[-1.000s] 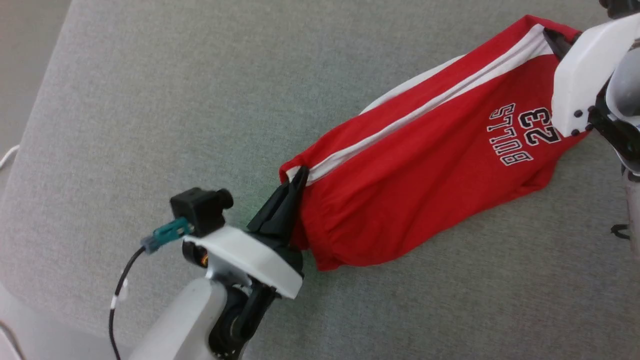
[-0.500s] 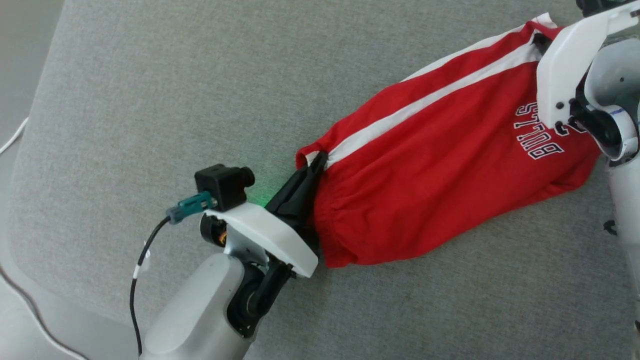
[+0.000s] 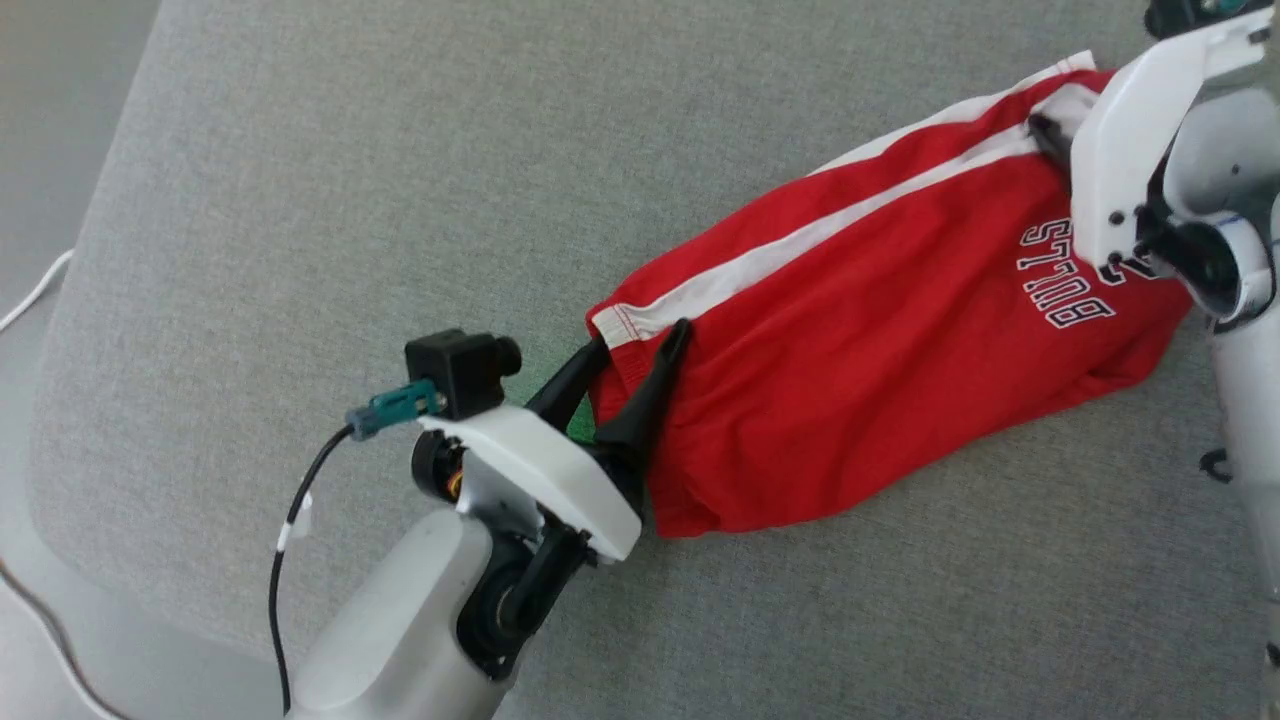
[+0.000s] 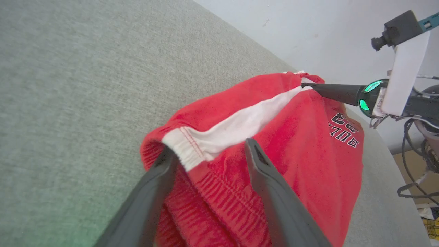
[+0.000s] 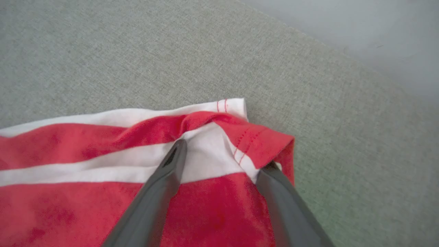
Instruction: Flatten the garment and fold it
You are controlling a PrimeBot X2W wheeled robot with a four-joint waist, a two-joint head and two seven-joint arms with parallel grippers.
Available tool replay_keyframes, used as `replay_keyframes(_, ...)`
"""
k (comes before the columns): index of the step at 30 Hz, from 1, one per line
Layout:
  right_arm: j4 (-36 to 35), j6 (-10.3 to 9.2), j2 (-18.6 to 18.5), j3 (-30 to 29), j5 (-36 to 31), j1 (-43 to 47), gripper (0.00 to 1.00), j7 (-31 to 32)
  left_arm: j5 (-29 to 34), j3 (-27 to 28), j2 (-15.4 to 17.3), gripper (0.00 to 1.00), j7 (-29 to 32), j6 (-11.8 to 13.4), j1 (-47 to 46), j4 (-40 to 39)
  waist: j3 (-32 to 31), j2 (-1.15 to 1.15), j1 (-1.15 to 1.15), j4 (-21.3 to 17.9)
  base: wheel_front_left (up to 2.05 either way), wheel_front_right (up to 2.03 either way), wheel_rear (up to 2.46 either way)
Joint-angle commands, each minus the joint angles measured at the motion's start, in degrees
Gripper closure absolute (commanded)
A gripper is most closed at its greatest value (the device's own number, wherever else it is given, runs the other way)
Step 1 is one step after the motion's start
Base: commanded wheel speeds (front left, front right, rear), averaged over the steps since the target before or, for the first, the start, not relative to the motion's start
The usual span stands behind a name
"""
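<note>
The garment point(image 3: 850, 330), red shorts with white side stripes and "BULLS" lettering, lies stretched out lengthwise on the grey surface. My left gripper point(image 3: 640, 340) is open at the waistband end. Its fingers straddle the gathered waistband corner point(image 4: 187, 151) without pinching it. My right gripper point(image 3: 1050, 135) is open at the hem end, partly hidden behind its white wrist cover. In the right wrist view its fingers point(image 5: 164, 181) rest spread over the white stripe and the turned-up hem corner point(image 5: 260, 140). The left wrist view shows one right-arm finger point(image 4: 329, 92) touching the far end of the garment point(image 4: 308, 154).
The grey fabric-covered table point(image 3: 400, 200) stretches far and left of the garment. Its rounded edge runs down the left side, with pale floor and a white cable point(image 3: 30, 290) beyond. Cables and clutter point(image 4: 422, 171) lie past the table's far edge.
Both grippers were shut on the garment's ends and have now opened, letting go of the waistband corner and the hem corner. The garment has settled slacker. The head camera shifted slightly.
</note>
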Motion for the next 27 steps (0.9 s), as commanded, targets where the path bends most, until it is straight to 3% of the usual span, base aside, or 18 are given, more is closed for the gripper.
replay_keyframes(1,0.39,-0.04,0.31,0.12,0.86,2.02,0.0,0.22,-0.4,0.23,0.75,0.0,-0.09,0.72,1.89,0.37,-2.08,0.0,0.0,-0.7,0.0,0.0,0.0)
replay_keyframes(10,-6.45,-0.04,1.17,-2.26,4.97,9.31,0.0,-4.29,2.14,3.26,3.46,0.0,-5.74,4.91,6.67,-5.14,-9.34,0.0,0.0,-1.9,0.0,0.0,0.0)
replay_keyframes(17,-17.77,-0.04,3.35,-5.69,0.55,18.15,0.0,-20.54,9.8,6.43,5.48,0.0,-12.93,9.77,11.97,-9.71,-12.97,0.0,0.0,-3.27,0.0,0.0,0.0)
replay_keyframes(22,-21.92,-0.04,5.53,-7.03,-2.57,24.74,0.0,-28.72,17.07,10.23,3.15,0.0,-13.74,13.03,16.31,-12.7,-14.04,0.0,0.0,-4.3,0.0,0.0,0.0)
replay_keyframes(27,-23.79,-0.04,6.88,-7.63,-3.71,27.91,0.0,-31.14,22.02,11.38,0.35,0.0,-13.78,12.72,18.56,-12.79,-14.65,0.0,0.0,-4.78,0.0,0.0,0.0)
